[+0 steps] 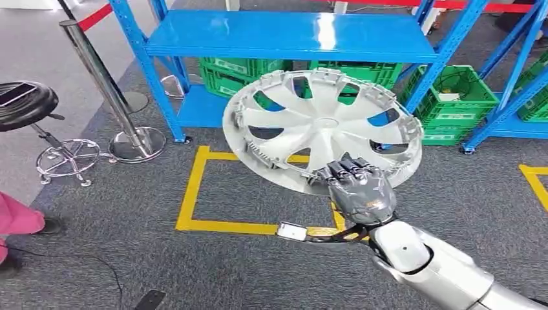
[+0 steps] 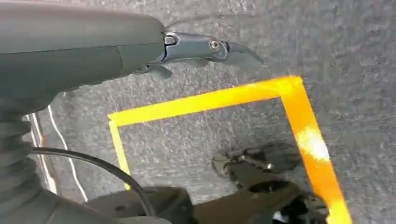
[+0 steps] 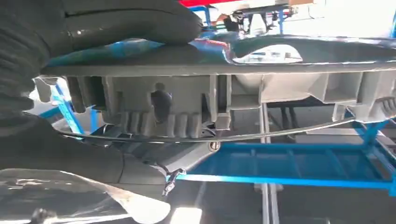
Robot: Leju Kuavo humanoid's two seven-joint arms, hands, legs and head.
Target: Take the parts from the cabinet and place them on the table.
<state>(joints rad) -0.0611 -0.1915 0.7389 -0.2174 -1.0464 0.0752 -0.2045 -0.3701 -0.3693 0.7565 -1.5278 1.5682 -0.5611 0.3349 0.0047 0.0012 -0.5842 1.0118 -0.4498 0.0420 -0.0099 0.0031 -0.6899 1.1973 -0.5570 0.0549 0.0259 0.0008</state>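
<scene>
Gripping the silver wheel cover [image 1: 323,126] by its near rim, the right hand [image 1: 359,189] has its fingers curled over the edge, thumb on one face and fingers on the other as the right wrist view shows [image 3: 116,21], so the wide, light disc is carried from a single point and hangs tilted out in front of the robot. The cover is in the air in front of the blue shelving rack [image 1: 291,35], overlapping the green crates [image 1: 242,71] on the rack's lower level and above the yellow floor marking [image 1: 194,187] just before the rack. An edge grip likely suits a part too broad to enclose, though it may swing. The left hand [image 2: 205,49] hangs beside the body over that yellow marking, fingers extended and holding nothing. No table is visible, so placing looks not yet begun.
</scene>
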